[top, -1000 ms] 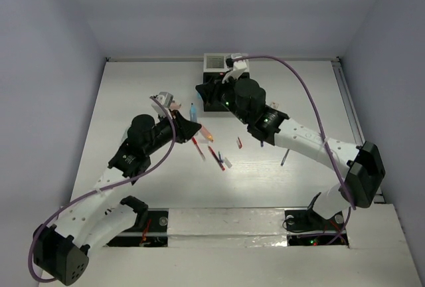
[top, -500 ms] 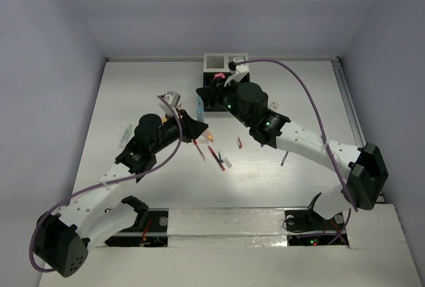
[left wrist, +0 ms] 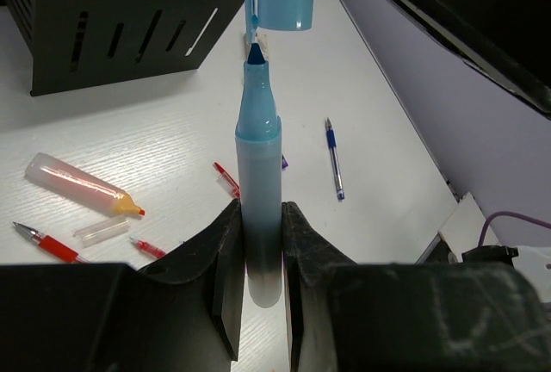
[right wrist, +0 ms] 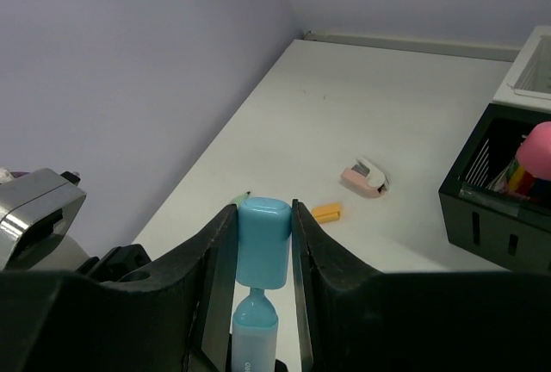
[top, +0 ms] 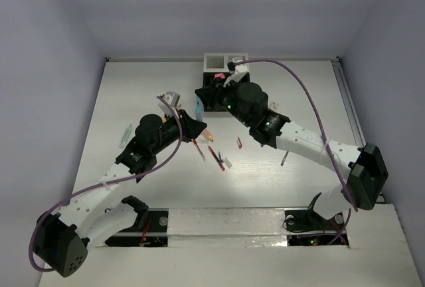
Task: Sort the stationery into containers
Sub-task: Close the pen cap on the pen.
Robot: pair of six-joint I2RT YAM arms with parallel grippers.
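My left gripper (left wrist: 261, 217) is shut on the body of a light blue marker (left wrist: 260, 157), tip uncovered and pointing up. My right gripper (right wrist: 263, 217) is shut on the marker's light blue cap (right wrist: 263, 243), held just above the tip (left wrist: 256, 52), barely apart from it. In the top view the two grippers meet at the marker (top: 199, 108), in front of the black container (top: 211, 100). The white container (top: 216, 61) joins it behind. A pink marker (right wrist: 538, 148) stands in the black container (right wrist: 504, 195). My right arm hides most of the black container from above.
An uncapped orange marker (left wrist: 82, 184), a clear cap (left wrist: 103, 232), red pens (left wrist: 52, 245) (left wrist: 226, 178) and a blue pen (left wrist: 333, 157) lie on the table. A pink and white item (right wrist: 366, 176), an orange cap (right wrist: 326, 212) and a green pencil (top: 125, 134) lie left.
My left gripper has moved a little right and away with the blue marker, bringing its tip up under the cap in my right gripper. In the last half second almost nothing moved.
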